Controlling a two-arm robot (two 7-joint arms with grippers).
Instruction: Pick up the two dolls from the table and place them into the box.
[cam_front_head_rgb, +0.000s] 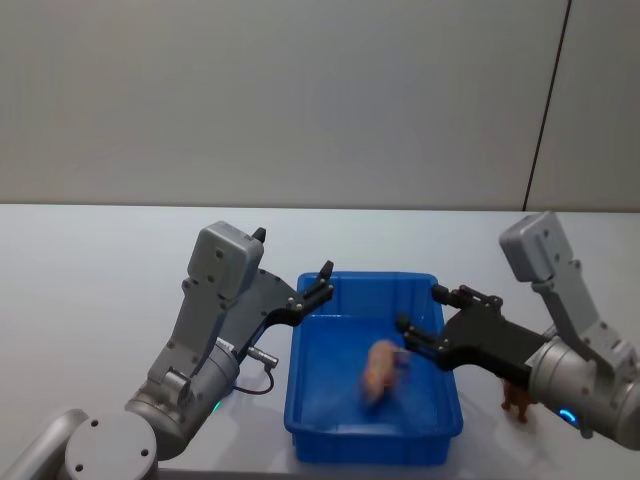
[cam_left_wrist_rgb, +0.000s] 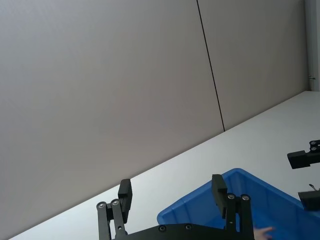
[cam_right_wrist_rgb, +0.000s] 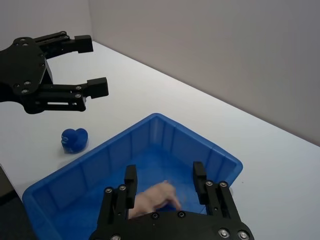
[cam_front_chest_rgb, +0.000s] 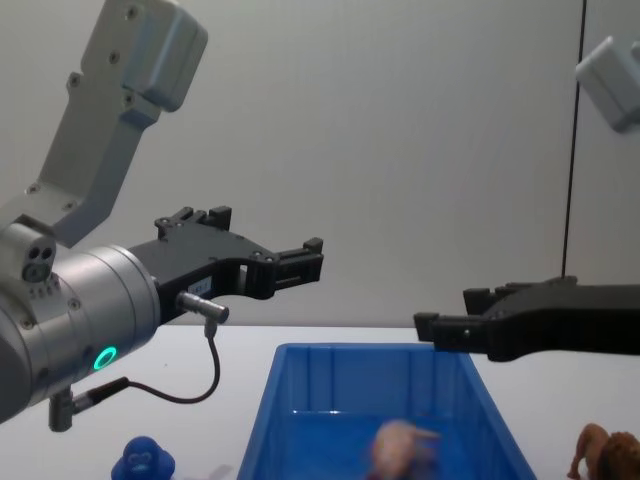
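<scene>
Risk: the blue doll (cam_front_chest_rgb: 143, 462) sits on the bench (cam_front_head_rgb: 100, 300) near the left wall of the box (cam_front_head_rgb: 294, 400). The left tool (cam_front_head_rgb: 293, 252), released and empty above the box's far-left corner, could clip the wall or knock the doll aside when it descends. The right tool (cam_front_head_rgb: 418, 307) hangs released over the box. The pink pig doll (cam_front_head_rgb: 383, 370) is falling into the box, long axis diagonal; its facing cannot be told.

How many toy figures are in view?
3. A pink pig falling into the box, a blue doll on the table left of the box, and a brown animal on the table right of it. More may be hidden.
</scene>
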